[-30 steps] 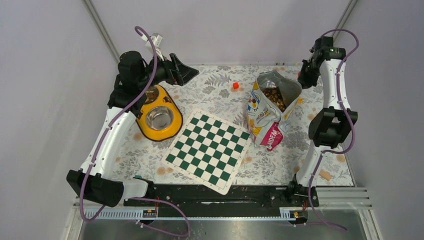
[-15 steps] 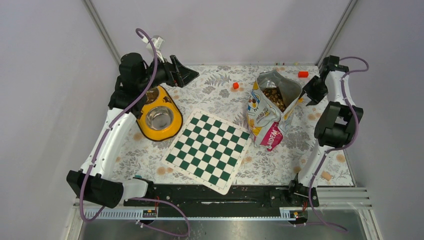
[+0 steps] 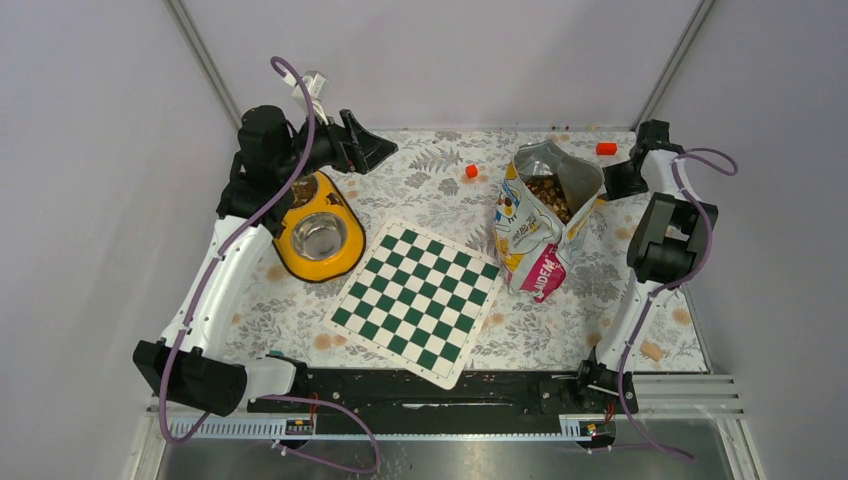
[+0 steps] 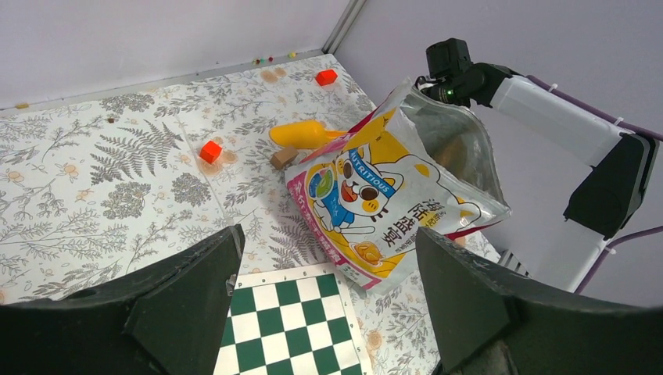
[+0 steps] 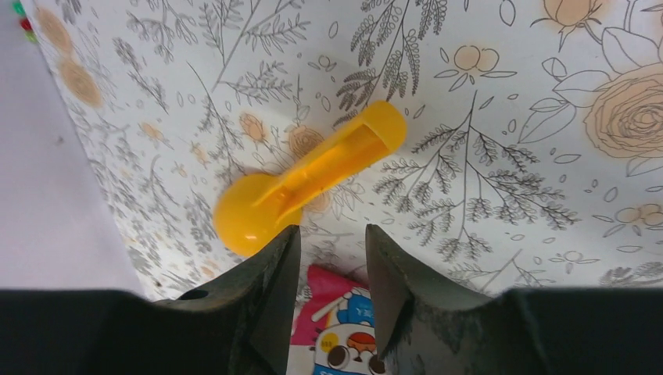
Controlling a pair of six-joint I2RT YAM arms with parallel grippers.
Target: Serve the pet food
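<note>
Only the top of the pet food (image 3: 548, 192) shows inside the open bag (image 3: 535, 245), a yellow scoop (image 5: 305, 183) lies behind the bag, partly hidden, the right gripper (image 5: 332, 234) hangs narrowly parted and empty just right of the bag, and the left gripper (image 4: 327, 250) is spread wide, well left of it.

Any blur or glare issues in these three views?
Top external: even light, sharp, mild glint in the steel bowl. Left wrist: own fingers dark and soft, food bag sharp. Right wrist: fingers dark, soft; yellow scoop somewhat blurred.
</note>
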